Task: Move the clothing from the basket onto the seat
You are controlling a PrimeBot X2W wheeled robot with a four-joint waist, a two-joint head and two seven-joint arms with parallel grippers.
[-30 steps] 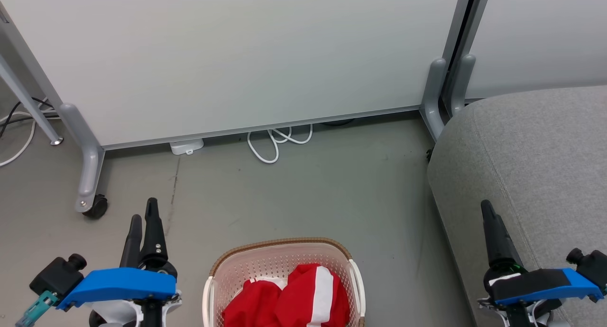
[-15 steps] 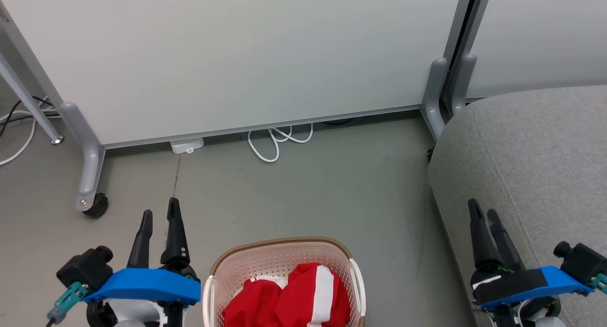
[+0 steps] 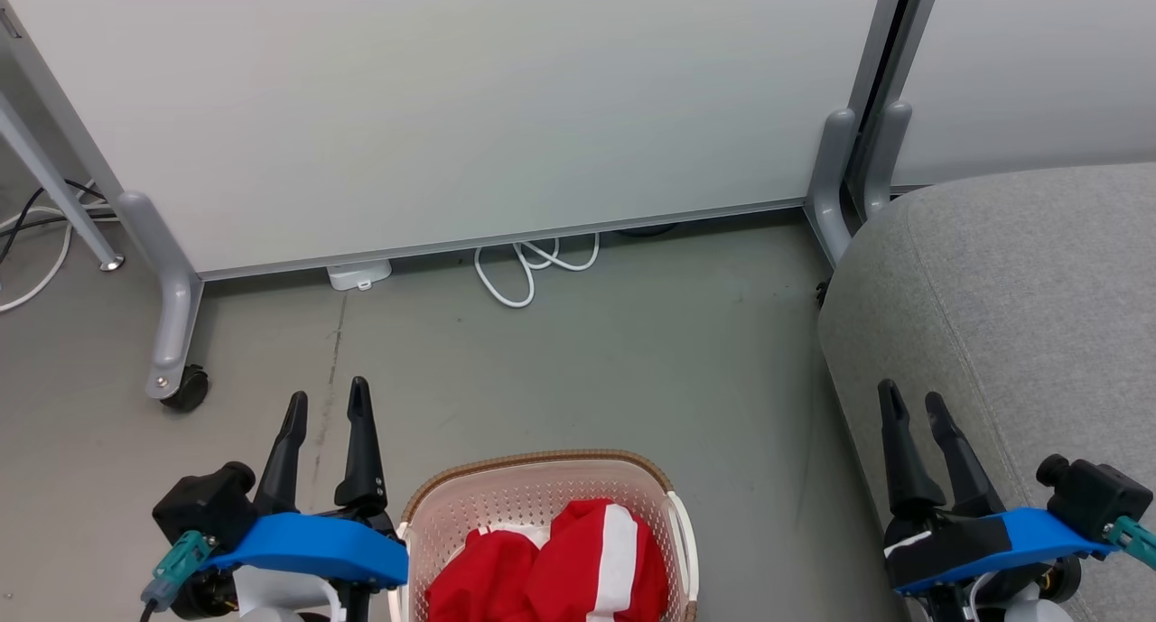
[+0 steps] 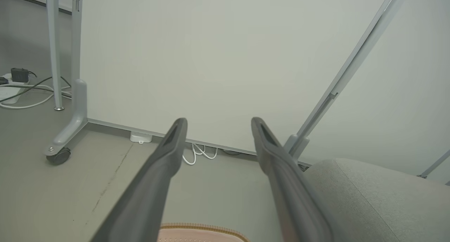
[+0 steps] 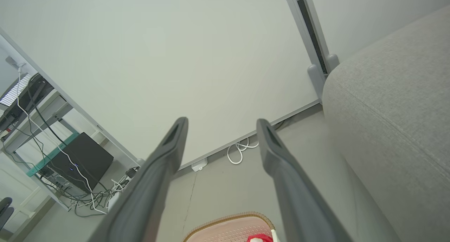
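Two pieces of red clothing heaped in the basket on the floor, my left pincer spread and empty just left of its rim, my right pincer spread and empty against the seat edge.

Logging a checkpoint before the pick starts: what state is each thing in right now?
basket: upright on the floor, loaded.
clothing: crumpled inside the basket, ungrasped.
seat: no clothing on the visible part.
left pincer: open, empty, left of the basket.
right pincer: open, empty, by the seat.
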